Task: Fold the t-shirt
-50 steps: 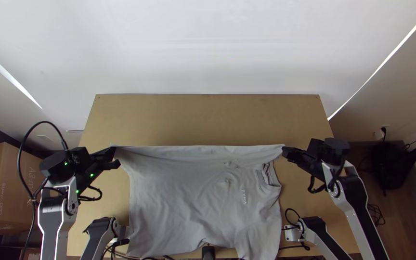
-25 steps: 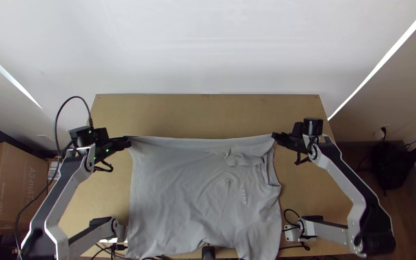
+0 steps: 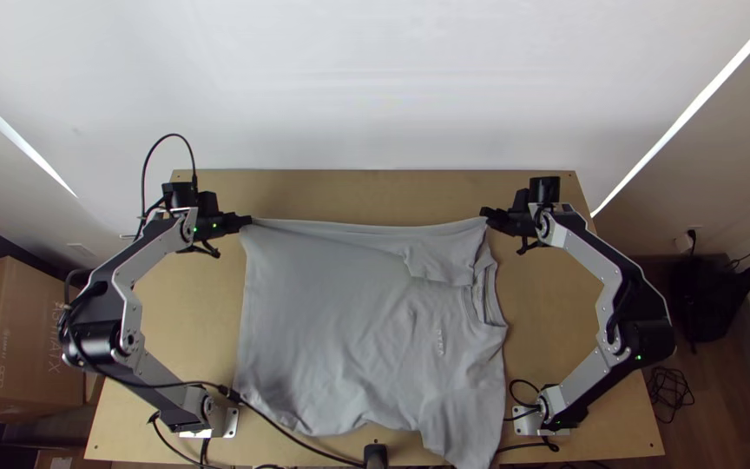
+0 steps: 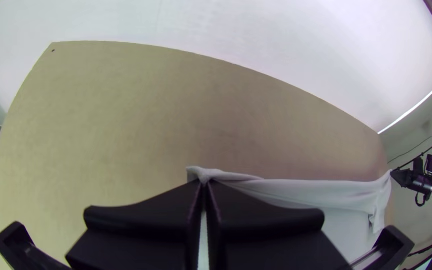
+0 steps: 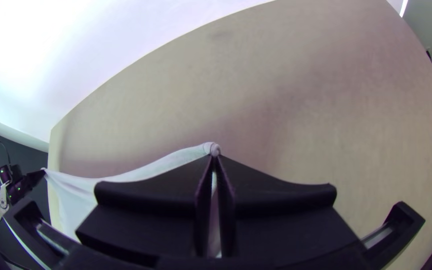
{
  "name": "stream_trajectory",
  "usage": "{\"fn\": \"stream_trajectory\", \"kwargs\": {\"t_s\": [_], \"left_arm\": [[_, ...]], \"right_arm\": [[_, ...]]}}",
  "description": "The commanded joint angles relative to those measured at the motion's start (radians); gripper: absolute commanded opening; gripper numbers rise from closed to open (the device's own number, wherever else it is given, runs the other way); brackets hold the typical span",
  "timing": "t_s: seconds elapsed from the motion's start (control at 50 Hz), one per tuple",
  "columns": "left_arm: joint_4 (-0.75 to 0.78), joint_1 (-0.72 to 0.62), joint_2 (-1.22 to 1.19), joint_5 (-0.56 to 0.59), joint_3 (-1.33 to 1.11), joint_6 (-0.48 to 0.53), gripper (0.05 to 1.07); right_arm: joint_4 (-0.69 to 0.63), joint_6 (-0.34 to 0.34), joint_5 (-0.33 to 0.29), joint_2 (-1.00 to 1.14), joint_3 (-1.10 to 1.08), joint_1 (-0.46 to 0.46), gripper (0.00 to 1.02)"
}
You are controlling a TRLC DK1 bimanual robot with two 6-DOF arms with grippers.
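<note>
Most folding seems to remain, with the black left gripper [image 3: 248, 221] and black right gripper [image 3: 485, 214] pinching the grey fabric t-shirt [image 3: 323, 304] at ten and one o'clock.

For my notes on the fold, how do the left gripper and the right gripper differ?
The left gripper holds the t-shirt far from its collar, the right gripper nearer to it. In the top view, the left gripper points right, the right gripper left. Both are shut on the cloth.
</note>
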Motion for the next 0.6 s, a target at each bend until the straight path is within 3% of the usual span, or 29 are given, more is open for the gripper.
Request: {"fn": "stream_trajectory", "kwargs": {"t_s": [0.0,0.58], "left_arm": [[0.002,0.006,0.089,-0.025,0.120,0.014,0.08],[-0.151,-0.009,0.384,-0.053,0.589,-0.053,0.08]], "right_arm": [[0.018,-0.009,0.033,0.069,0.097,-0.034,0.02],[-0.013,-0.001,0.092,0.319,0.434,-0.054,0.02]]}}
